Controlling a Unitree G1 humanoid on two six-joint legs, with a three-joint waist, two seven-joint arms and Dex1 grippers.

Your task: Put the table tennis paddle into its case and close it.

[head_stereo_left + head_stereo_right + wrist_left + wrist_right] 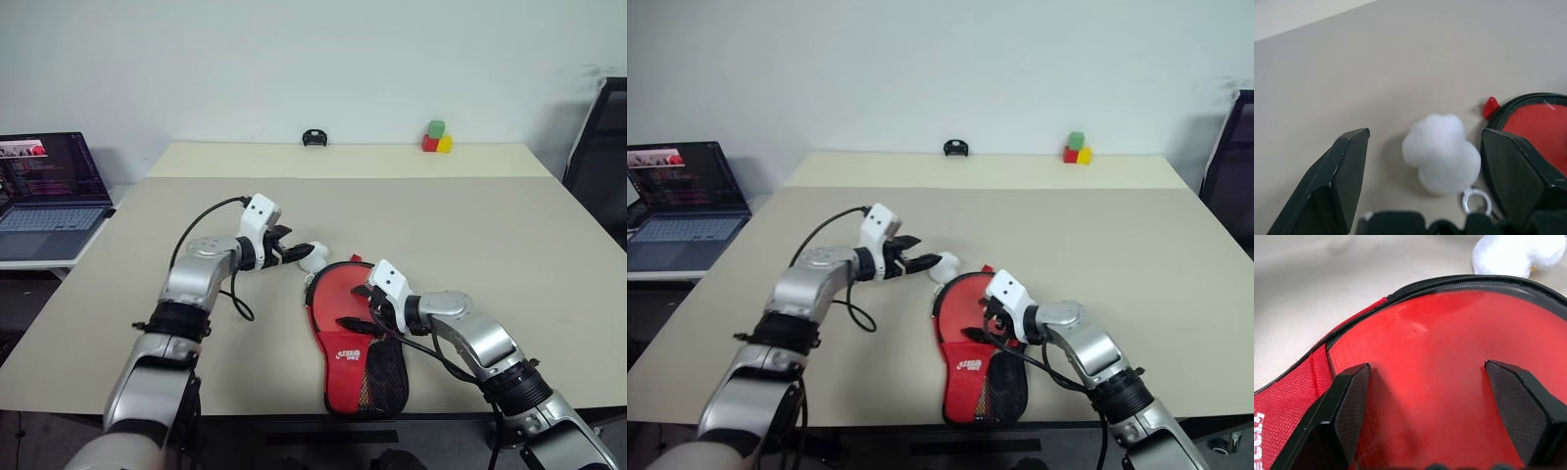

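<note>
On the beige counter point(470, 225), near its front edge, lies the case point(358, 377), red side up with the white logo and black mesh toward the near end, and its round head toward the far side. The round head looks closed along the zipper edge, and its front is a smooth red face. The right pincer point(364, 321) hangs over that red face with its two black fingers point(1347, 406) spread wide, one to each side of the face in the right wrist view, gripping nothing; whether the tips touch the case cannot be told. Just beyond the head of the case sits a white fluffy pompom point(1442, 152) with a small metal ring point(1472, 201) at its near side. The left pincer point(297, 255) points at the pompom, its fingers also spread, with the pompom between them and apart from both in the left wrist view. A small red tab point(1490, 106) stands at the zipper edge close to the pompom. At the far edge of the counter are a small black object point(313, 137) and a cluster of green, red and yellow blocks point(437, 138). An open laptop point(49, 196) rests on a lower surface off to the left.
</note>
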